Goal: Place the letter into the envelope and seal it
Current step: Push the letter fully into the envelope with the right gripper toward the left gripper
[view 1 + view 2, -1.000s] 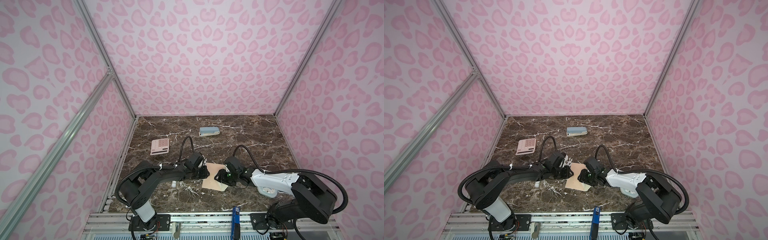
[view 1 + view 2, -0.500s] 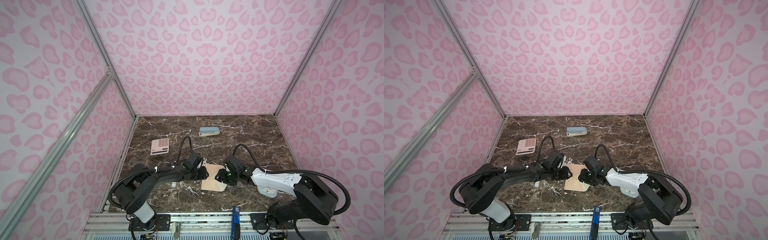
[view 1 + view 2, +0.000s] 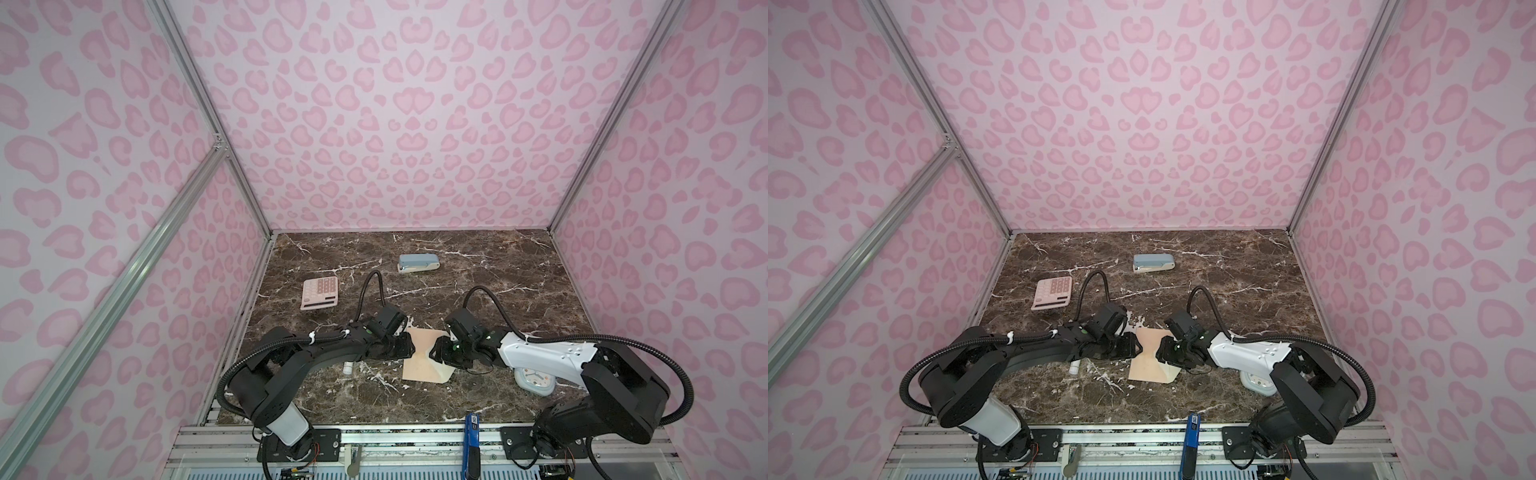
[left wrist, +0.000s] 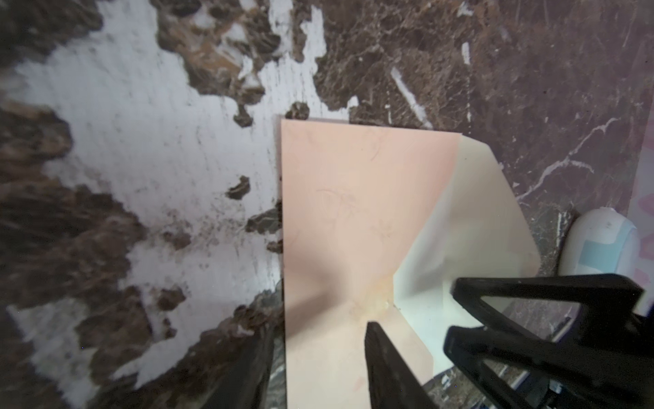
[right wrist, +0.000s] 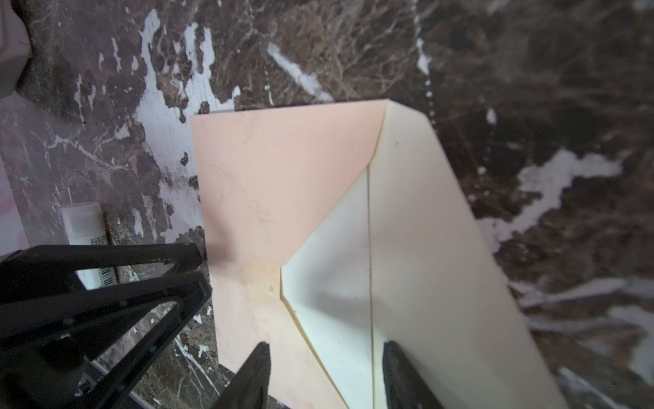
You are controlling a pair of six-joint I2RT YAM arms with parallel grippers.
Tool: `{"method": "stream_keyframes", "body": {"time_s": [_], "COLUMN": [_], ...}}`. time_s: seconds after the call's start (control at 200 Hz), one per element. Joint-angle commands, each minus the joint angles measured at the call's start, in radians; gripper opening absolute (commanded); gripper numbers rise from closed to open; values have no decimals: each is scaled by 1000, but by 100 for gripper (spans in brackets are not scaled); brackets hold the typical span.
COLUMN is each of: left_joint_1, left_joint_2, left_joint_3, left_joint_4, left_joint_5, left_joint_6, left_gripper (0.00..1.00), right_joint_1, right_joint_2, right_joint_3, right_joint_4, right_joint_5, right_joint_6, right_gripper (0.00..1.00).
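Your left gripper [image 4: 318,327]: jaws apart, straddling an edge of the envelope [image 4: 354,212], nothing clamped. Your right gripper [image 5: 326,345]: jaws parted across the flap [image 5: 442,248] crease. Envelope lies on the marble table [image 3: 478,266] between both grippers, flap open.

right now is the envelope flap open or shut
Open: the envelope lies with its cream flap folded back, clear of the peach body, and its pale inside shows.

Overhead stereo pair; wrist cameras near envelope [image 4: 354,212]
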Motion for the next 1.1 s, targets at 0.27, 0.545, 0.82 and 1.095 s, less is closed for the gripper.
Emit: {"method": "stream_keyframes", "body": {"time_s": [0.27, 0.545, 0.82, 1.095], "left_joint_1": [0, -1, -1, 0], "left_joint_2": [22, 13, 10, 13], "left_joint_3": [-3, -18, -24, -30], "left_joint_4": [16, 23, 30, 36], "left_joint_5": [19, 19, 19, 17], "left_joint_6": [6, 1, -2, -5], "left_gripper": [39, 39, 39, 38], "right_joint_1": [-2, -2, -1, 0], "right_joint_2": [26, 31, 39, 11], "right_joint_3": [12, 15, 21, 44], "right_joint_4": [13, 37, 46, -65], "right_joint_5": [-4, -17, -31, 45], "right_joint_6": [-11, 4, 14, -39], "right_gripper": [54, 54, 54, 56]}}
